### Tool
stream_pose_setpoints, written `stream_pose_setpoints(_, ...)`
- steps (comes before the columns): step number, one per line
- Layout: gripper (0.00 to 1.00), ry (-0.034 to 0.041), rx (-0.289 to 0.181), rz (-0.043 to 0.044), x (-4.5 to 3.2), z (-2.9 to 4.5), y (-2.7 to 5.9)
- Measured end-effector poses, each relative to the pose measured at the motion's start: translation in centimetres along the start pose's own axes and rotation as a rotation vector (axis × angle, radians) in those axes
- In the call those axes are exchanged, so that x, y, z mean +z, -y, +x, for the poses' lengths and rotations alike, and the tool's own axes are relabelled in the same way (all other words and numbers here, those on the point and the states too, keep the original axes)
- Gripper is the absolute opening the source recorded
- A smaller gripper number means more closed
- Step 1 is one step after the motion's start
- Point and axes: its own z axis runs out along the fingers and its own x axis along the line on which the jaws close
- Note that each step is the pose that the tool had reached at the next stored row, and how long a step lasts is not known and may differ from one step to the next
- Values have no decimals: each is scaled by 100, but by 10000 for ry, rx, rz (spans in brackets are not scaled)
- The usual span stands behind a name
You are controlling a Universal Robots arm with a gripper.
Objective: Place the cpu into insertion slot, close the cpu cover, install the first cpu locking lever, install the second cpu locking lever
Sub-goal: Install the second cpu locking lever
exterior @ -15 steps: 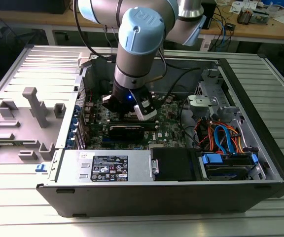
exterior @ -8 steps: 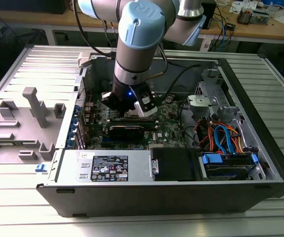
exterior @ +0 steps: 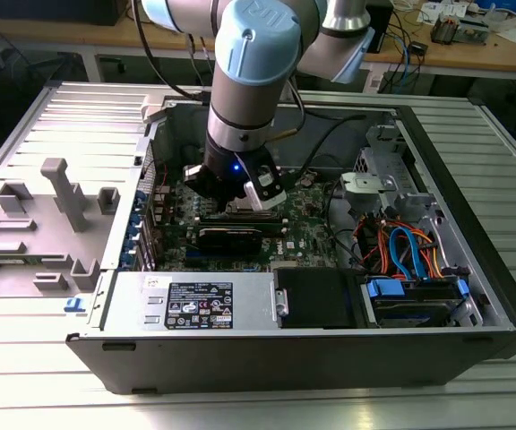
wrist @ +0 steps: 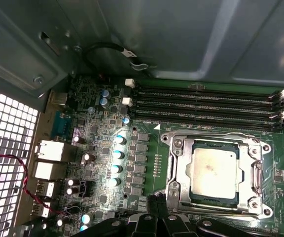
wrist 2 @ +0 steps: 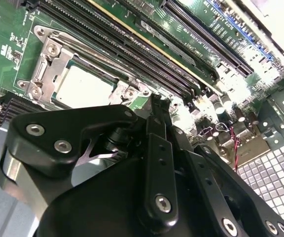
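- Standing over an open computer case (exterior: 473, 269) that lies on its side on a ribbed metal counter (exterior: 509, 152), the arm (exterior: 249, 81) reaches straight down into it, and its gripper (exterior: 240, 190) sits low above the green circuit board (exterior: 307, 235).
- The cpu (wrist: 214, 170) already lies flat in the insertion slot (wrist: 181, 174), its dull silver top facing up; the second wrist view shows the same pale square (wrist 2: 85, 89) framed in metal.
- The cpu cover (wrist: 253, 173) lies down flat around the chip, its cut-out leaving the silver top bare, with screw heads at the frame's corners.
- Whether either locking lever is latched I cannot tell from here.
- In the second wrist view the gripper's black linkage fills the foreground, and the fingers (wrist 2: 158, 106) look drawn narrow, close together, with nothing held between them; their tips (wrist: 154, 201) end just beside the edge of the socket frame.
- Long black memory slots (wrist: 201, 106) run side by side just beyond the socket, with white clips at their ends.
- A row of small silver-topped capacitors (wrist: 117, 160) stands on the board beside the socket.
- A thin red and black wire (wrist: 21, 173) loops across the perforated grille (wrist: 4, 148) of the case wall.
- In the exterior view, a drive cage with blue and orange cables (exterior: 406, 255) sits toward the exterior view's right, and grey plastic fixtures (exterior: 61, 193) stand on the counter toward the exterior view's left.
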Motion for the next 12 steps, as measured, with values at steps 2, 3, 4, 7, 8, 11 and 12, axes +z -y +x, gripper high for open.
stream_pose_setpoints(2,11,0,0,0,-4,0,-1)
stream_pose_setpoints(3,11,1,0,0,-6,1,-1)
stream_pose_setpoints(4,11,0,0,0,-7,1,-1)
stream_pose_setpoints(7,11,1,0,0,-13,2,-3)
stream_pose_setpoints(8,11,1,0,0,-15,2,-3)
stream_pose_setpoints(11,11,1,0,0,-20,2,-4)
stream_pose_setpoints(12,11,1,0,0,-21,3,-4)
